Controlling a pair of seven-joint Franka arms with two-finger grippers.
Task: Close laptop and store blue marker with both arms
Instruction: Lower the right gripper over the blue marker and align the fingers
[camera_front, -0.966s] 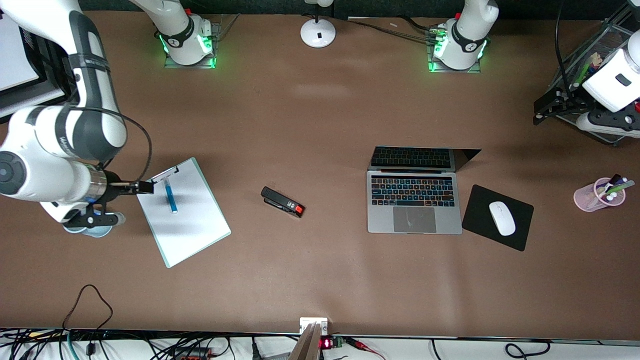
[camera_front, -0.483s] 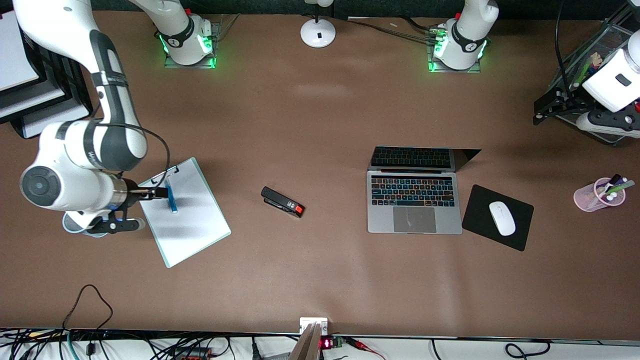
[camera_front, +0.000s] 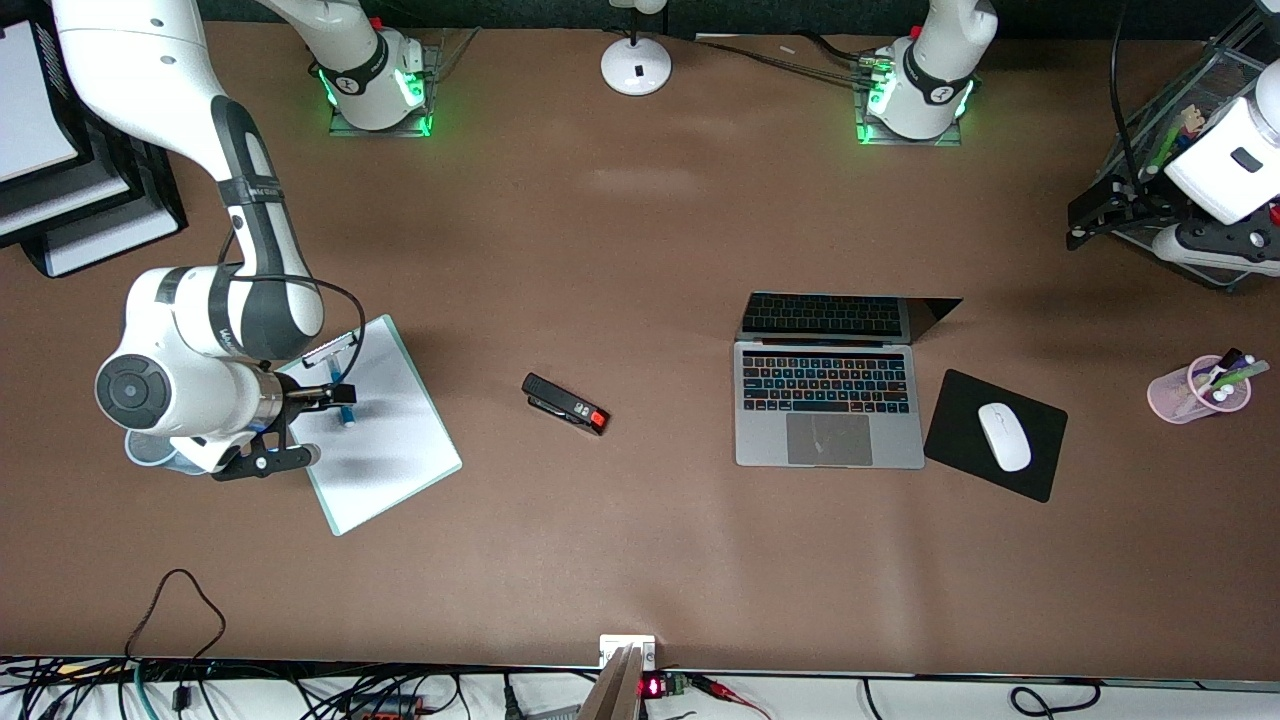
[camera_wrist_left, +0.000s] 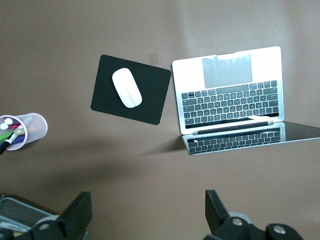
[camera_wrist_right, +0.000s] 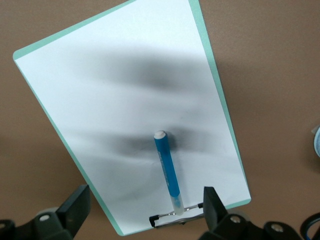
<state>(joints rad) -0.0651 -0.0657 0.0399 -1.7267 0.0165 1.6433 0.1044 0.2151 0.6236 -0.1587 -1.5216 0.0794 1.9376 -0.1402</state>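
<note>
Silver-grey slim laptop (camera_front: 828, 405) open on the brown table (camera_front: 640, 560), beside a black mouse pad (camera_front: 960, 440). Blue pen-like marker (camera_wrist_right: 166, 170) flat on a white green-edged clipboard (camera_wrist_right: 100, 125), under the right gripper (camera_wrist_right: 145, 202), fingers spread. Left gripper (camera_wrist_left: 147, 212) waiting high, fingers apart.

One laptop (camera_front: 828, 400), one blue marker (camera_front: 343, 400), one clipboard (camera_front: 385, 440), one stapler (camera_front: 565, 403), one mouse pad (camera_front: 960, 440), one mouse (camera_front: 1003, 436), one pink cup (camera_front: 1180, 395) of pens, one white lamp base (camera_front: 636, 65). Two arms, two grippers: right gripper (camera_wrist_right: 145, 202), left gripper (camera_wrist_left: 147, 215)
</note>
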